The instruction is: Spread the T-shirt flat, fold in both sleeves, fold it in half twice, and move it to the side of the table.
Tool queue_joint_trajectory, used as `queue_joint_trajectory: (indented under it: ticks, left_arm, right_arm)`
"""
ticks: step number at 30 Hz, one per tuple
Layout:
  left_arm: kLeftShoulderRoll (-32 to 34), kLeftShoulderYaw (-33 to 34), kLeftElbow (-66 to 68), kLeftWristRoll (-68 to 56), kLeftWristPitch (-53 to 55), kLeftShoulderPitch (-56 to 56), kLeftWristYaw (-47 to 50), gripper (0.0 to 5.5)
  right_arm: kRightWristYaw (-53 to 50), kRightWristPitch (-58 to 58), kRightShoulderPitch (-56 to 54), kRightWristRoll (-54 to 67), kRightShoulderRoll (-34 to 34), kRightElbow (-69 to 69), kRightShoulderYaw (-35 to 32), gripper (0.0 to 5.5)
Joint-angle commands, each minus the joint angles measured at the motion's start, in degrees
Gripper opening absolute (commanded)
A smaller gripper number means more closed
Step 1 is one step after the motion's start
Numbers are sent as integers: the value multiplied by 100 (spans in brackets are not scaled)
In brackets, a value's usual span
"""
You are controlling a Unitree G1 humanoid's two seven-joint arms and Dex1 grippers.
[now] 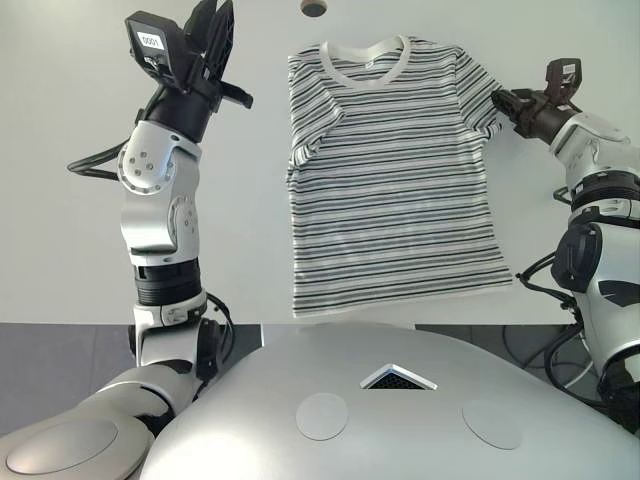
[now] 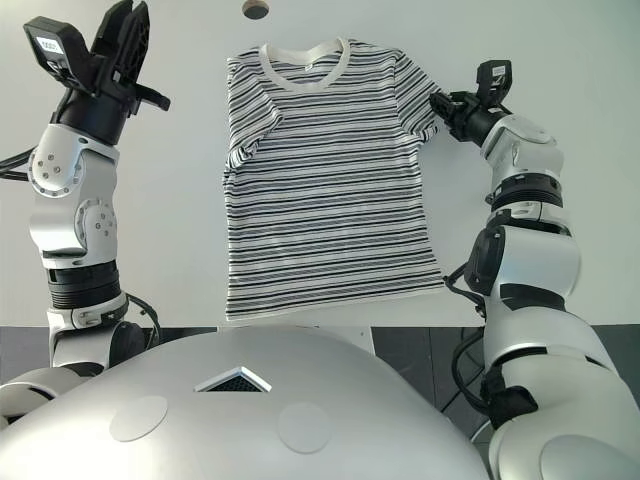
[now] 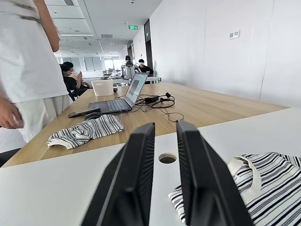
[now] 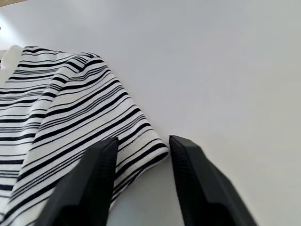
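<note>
The soft, light T-shirt should pinch easily at its sleeve hem, which the right end effector straddles, parted and empty; the left end effector hovers, narrowly parted and empty.

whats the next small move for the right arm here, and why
Probably shut the jaws of the right gripper on the right sleeve: they stand open astride its hem, and this sleeve lies unfolded on the table, while the left sleeve looks already folded in.
</note>
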Motion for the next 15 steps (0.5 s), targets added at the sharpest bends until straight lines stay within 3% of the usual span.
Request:
queue_joint_trajectory:
  ticks: [1,8,15]
  left_arm:
    - [29,-59,47,100,-36,13,40,85]
    - [20,-119,115,115,-71,-31,46,85]
    - [-3,-170,157,124,-87,-45,74,85]
  right_arm:
    - [17,-5,-78,-73,27,67,4,135]
    - [-6,-42,-51,-64,25,28,-14,10]
    - [39,-68,112,20,53,-591,-29,5]
